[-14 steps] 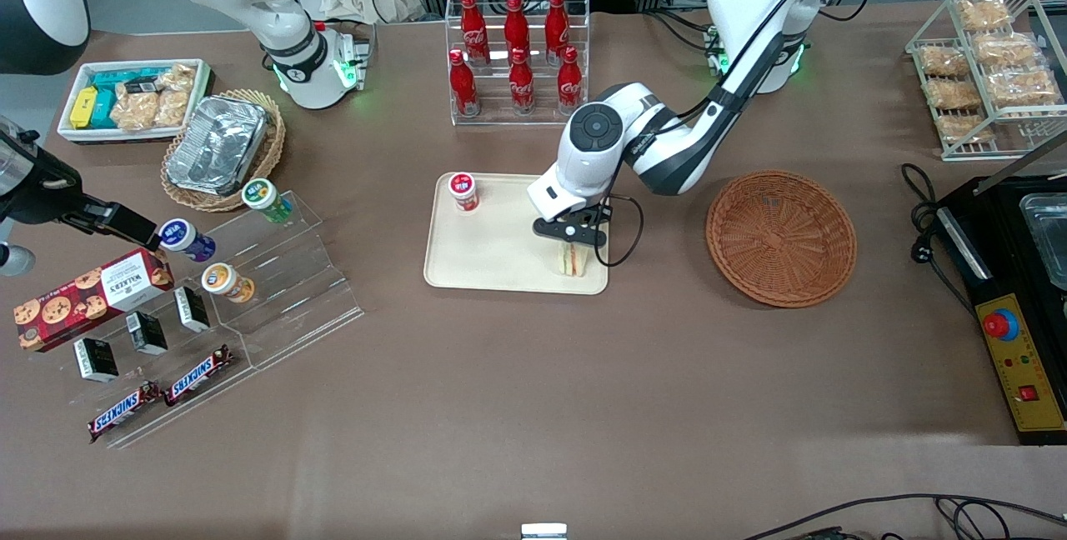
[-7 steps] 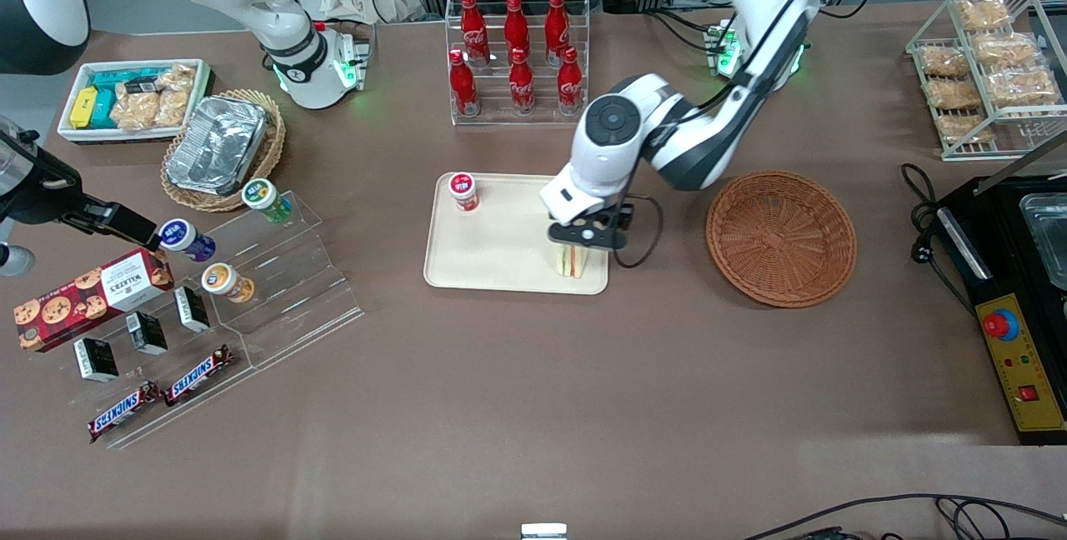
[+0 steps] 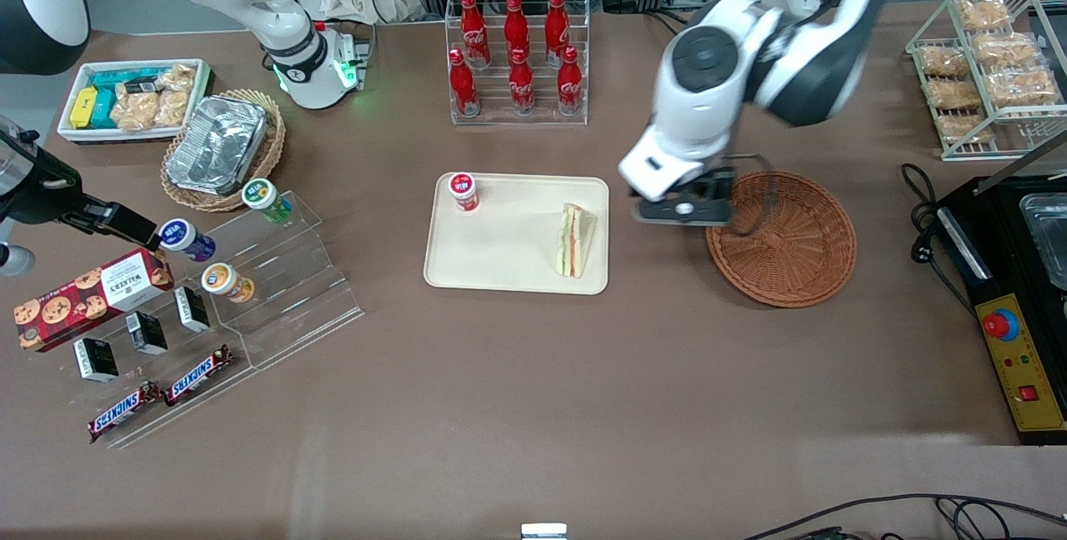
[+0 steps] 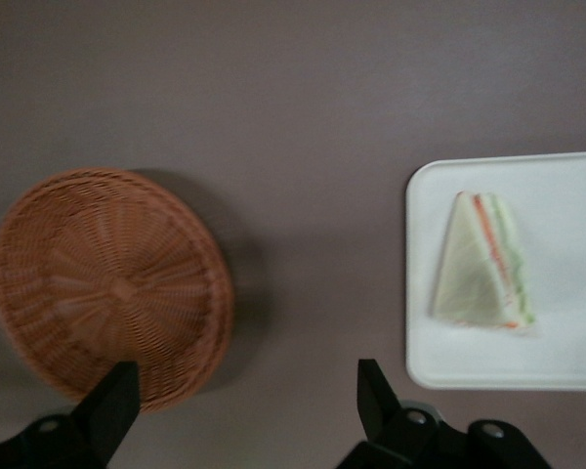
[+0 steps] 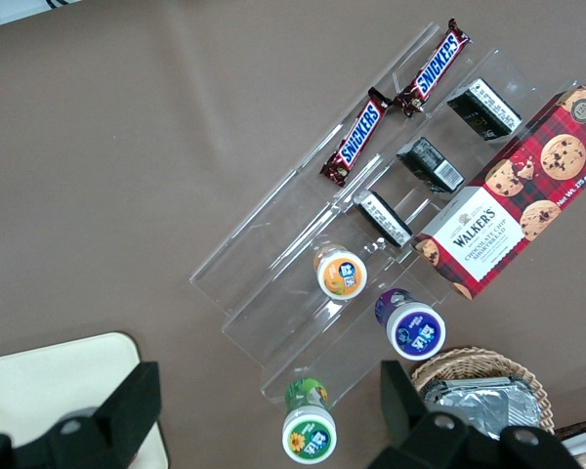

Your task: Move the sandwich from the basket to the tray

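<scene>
The sandwich [image 3: 575, 241] lies flat on the cream tray [image 3: 500, 261], near the tray's edge toward the basket; it also shows in the left wrist view [image 4: 481, 266] on the tray [image 4: 566, 366]. The reddish-brown wicker basket [image 3: 788, 244] holds nothing I can see; it also shows in the left wrist view [image 4: 103, 283]. My left gripper [image 3: 682, 211] is open and holds nothing. It hangs high above the table between the tray and the basket, over the basket's rim. Its fingers [image 4: 112, 405] stand wide apart.
A red-capped cup [image 3: 463, 191] stands on the tray's corner. A rack of red cola bottles [image 3: 517, 57] is farther from the camera. A clear stepped stand with snacks [image 3: 208, 290] and a paler basket with foil container [image 3: 221, 148] lie toward the parked arm's end. A wire rack of pastries [image 3: 988, 65] stands toward the working arm's end.
My left gripper has let go of the sandwich, risen, and moved away from the tray toward the basket. The sandwich now lies flat on the tray.
</scene>
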